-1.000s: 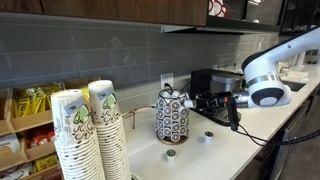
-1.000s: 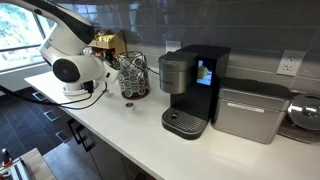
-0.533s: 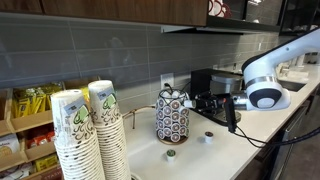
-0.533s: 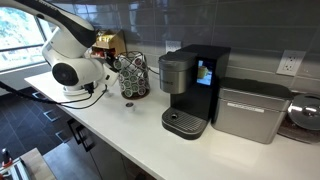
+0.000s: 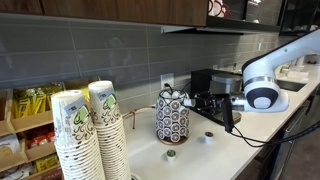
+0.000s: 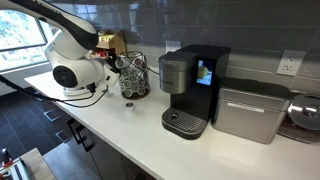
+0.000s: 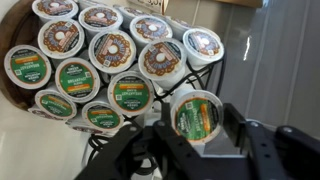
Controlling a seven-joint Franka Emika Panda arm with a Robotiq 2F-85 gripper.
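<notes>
Green-lid pod (image 7: 195, 116) sits lower right of wrist view, pinched btw your gripper (image 7: 197, 128) fingers, jaws pressed onto its sides. It's just beside the carousel (image 5: 172, 120); other pods (image 7: 110, 50) fill upper left. In an exterior view, carousel's mid-frame on white counter (image 5: 225, 150).

Grey tile wall (image 6: 250, 25) w/ outlet (image 6: 290, 64) — white counter (image 6: 120, 135), daylit window (image 6: 18, 32).
</notes>
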